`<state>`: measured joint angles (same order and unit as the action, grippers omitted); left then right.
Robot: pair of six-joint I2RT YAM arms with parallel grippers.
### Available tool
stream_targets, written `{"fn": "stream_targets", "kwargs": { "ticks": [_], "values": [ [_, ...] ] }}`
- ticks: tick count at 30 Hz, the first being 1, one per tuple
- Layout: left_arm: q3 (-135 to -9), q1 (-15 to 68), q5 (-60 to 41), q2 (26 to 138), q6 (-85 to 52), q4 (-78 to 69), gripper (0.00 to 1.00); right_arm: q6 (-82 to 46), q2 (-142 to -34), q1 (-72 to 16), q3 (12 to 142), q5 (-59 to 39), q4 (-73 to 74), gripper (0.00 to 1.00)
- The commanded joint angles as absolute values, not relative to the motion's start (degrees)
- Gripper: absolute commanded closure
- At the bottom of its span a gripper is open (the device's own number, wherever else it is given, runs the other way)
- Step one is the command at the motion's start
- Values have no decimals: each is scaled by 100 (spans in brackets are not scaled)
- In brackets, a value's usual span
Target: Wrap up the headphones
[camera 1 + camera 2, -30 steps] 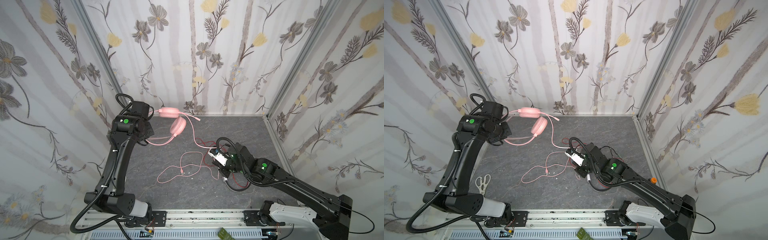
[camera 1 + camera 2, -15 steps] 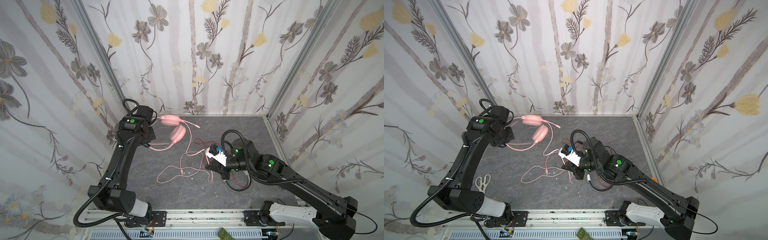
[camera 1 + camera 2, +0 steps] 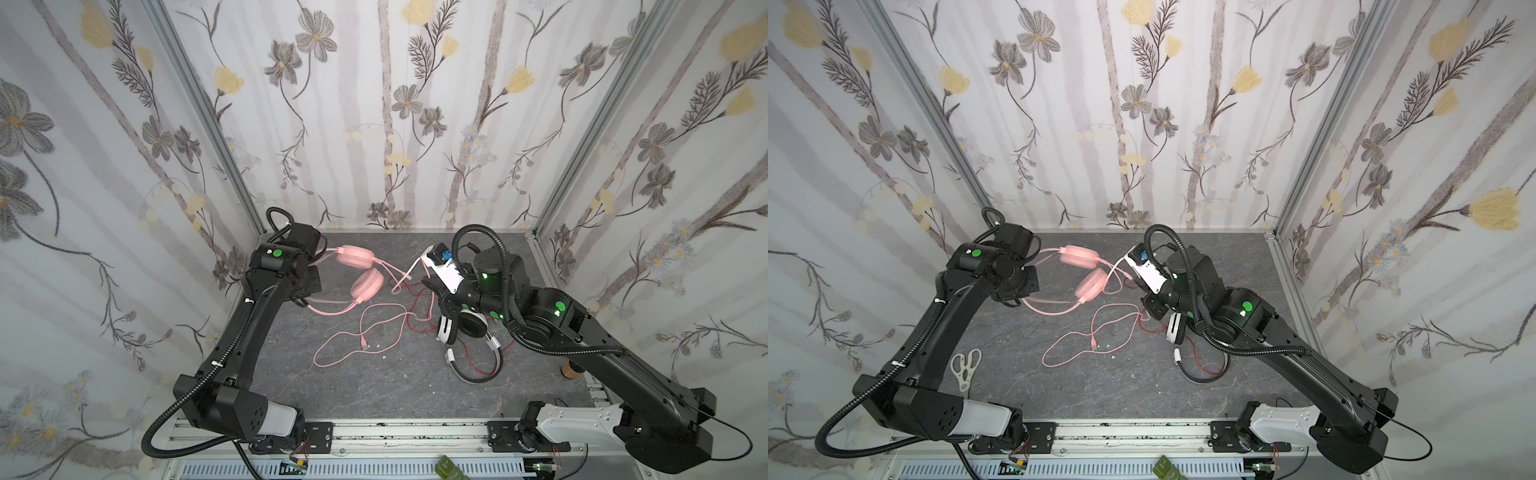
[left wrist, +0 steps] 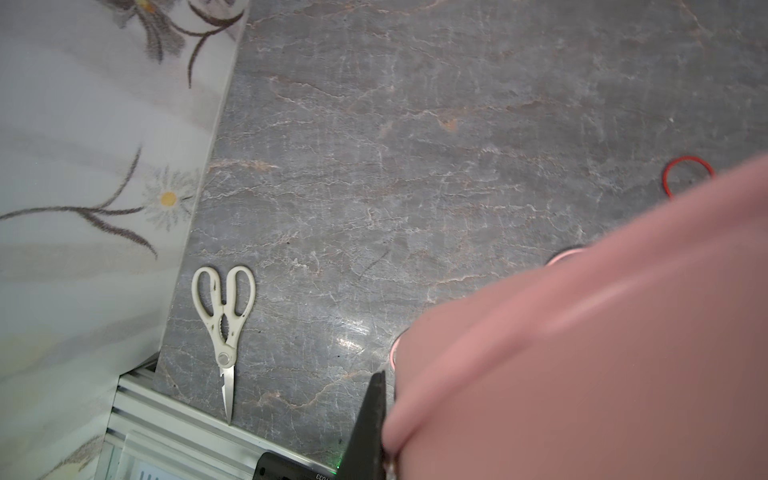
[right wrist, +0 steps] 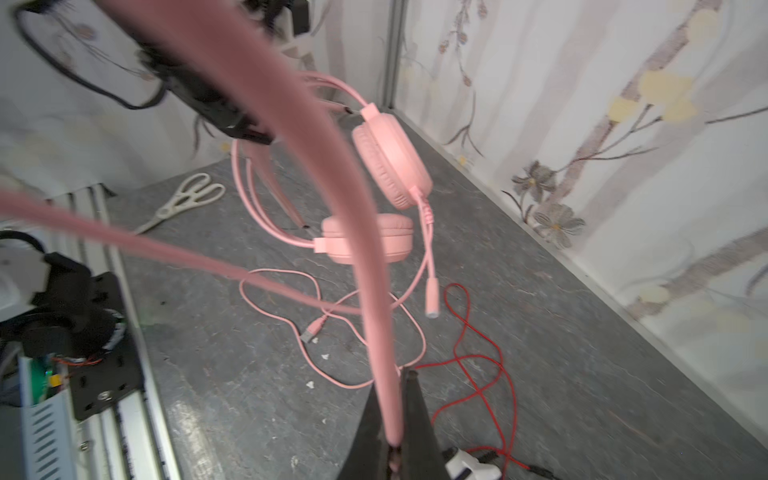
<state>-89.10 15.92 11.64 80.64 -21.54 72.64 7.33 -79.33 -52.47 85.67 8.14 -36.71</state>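
left gripper clamped tight on pink headset headband, right gripper pinched closed on its pink cable, held high above the white-and-black headset

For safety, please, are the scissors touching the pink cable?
No; the scissors lie on bare table, well apart from the pink cable.

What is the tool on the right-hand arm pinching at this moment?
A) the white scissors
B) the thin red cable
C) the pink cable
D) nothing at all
C: in the right wrist view the pink cable runs straight in between the closed fingers of the right tool.
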Motion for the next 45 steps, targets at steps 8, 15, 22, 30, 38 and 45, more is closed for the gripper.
{"fn": "stream_targets", "kwargs": {
  "ticks": [8,15,22,30,38,45],
  "values": [
    [-8389,2943,-104,7497,-1649,6681,100,1178,-8538,-5102,9259,2613,-4023,100],
    [-8693,4067,-17,7629,-1913,6811,100,1082,-9181,-4791,9864,1853,-3987,100],
    [-8966,4951,-20,7802,-2037,7051,100,621,-10308,-3905,10530,1005,-4310,100],
    [-9009,5336,-126,7796,-2102,6937,100,-27,-10794,-3183,10374,92,-4256,100],
    [-9053,5360,-507,7893,-2074,6706,100,-133,-10757,-3029,10386,-395,-4072,100],
    [-9062,5353,-527,8314,-2264,6744,100,-110,-10308,-3233,10404,-403,-3796,100]
  ]
}}
